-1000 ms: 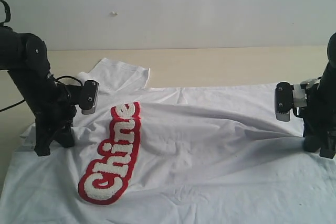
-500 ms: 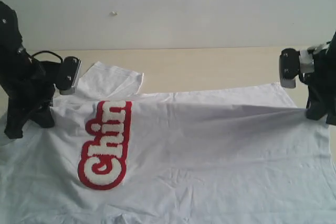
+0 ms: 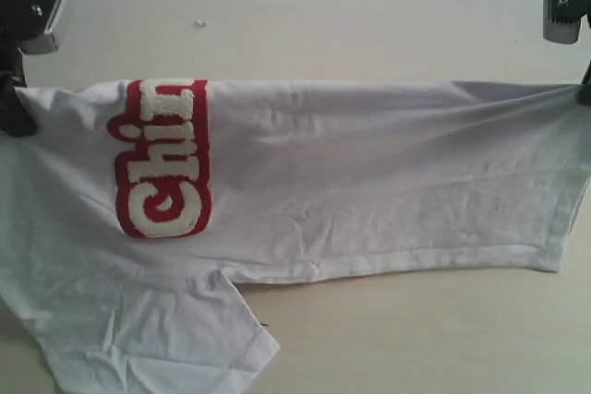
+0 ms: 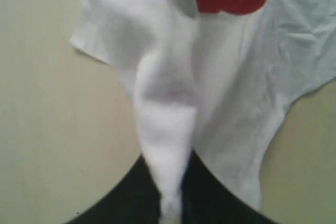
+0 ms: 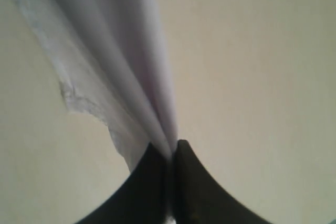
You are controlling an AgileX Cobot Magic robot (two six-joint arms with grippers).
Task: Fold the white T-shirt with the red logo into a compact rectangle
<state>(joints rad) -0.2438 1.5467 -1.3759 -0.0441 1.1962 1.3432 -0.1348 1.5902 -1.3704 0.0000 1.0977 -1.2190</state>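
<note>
My left claw (image 4: 170, 203) and right claw (image 5: 172, 182) clench the white T-shirt (image 3: 369, 173) stretched between them, red logo (image 3: 162, 159) nearer the left.

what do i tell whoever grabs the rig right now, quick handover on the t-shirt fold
Left gripper: shut on a bunched end of the white T-shirt, on the red logo side.
Right gripper: shut on the opposite end.
Shirt: stretched between the two grippers, one sleeve draped on the table.
Done: both ends gripped, shirt spread wide.
Left: it is not yet a compact rectangle; the remaining folds are to do.
</note>
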